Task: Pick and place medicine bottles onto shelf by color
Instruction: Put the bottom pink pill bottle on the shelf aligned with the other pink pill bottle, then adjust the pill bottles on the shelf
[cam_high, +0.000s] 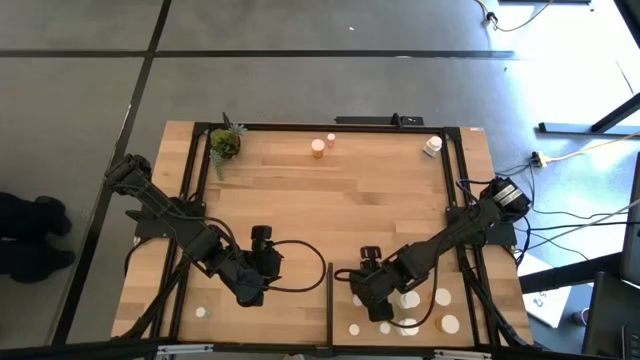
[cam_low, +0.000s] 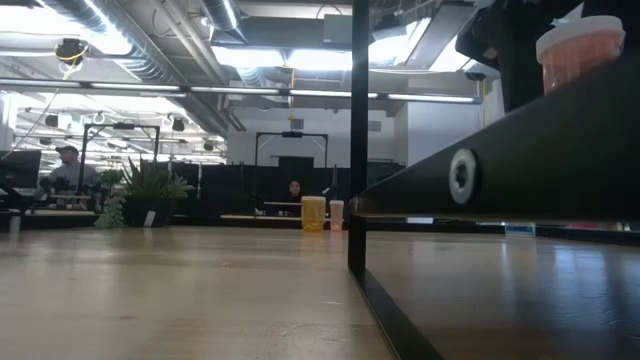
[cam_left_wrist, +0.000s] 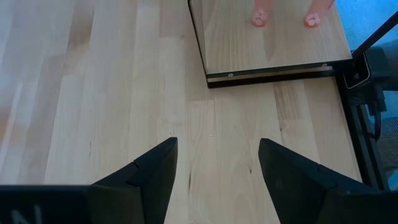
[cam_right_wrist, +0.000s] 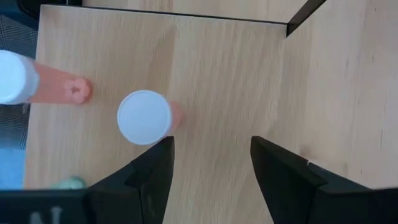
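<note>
Medicine bottles: white-capped bottles (cam_high: 441, 296) were seen clustered on the shelf at the near right of the table, beside and partly under the right gripper; an orange-amber bottle (cam_high: 317, 149) and a smaller pale one (cam_high: 331, 140) were stood together near the far edge, at its middle; a white bottle (cam_high: 432, 146) was lying near the far right corner; one small white cap was noted near the front left edge.
Shelf: the light-wood panel (cam_high: 345, 300) was laid at the near right, its black strip (cam_high: 329, 300) running along the side toward the table's middle.
Right gripper: it (cam_high: 379, 308) was held low over the shelf, among the bottles; its fingers (cam_right_wrist: 152, 171) were seen spread apart with nothing between them; a white-capped amber bottle (cam_right_wrist: 145, 117) was stood just beside one fingertip, whether touching could not be told; another amber bottle (cam_right_wrist: 37, 84) was seen farther off.
Left gripper: it (cam_high: 250, 291) was held over bare tabletop left of the black strip; its fingers (cam_left_wrist: 155, 171) were spread, gripping nothing; the shelf corner (cam_left_wrist: 273, 37) was seen ahead of it, with two amber bottles on it.
Potted plant: it (cam_high: 224, 143) was stood at the far left corner.
Low view: an amber bottle (cam_low: 579, 50) was seen up close on the shelf at the right; people (cam_low: 67, 165) were seated in the room behind.
</note>
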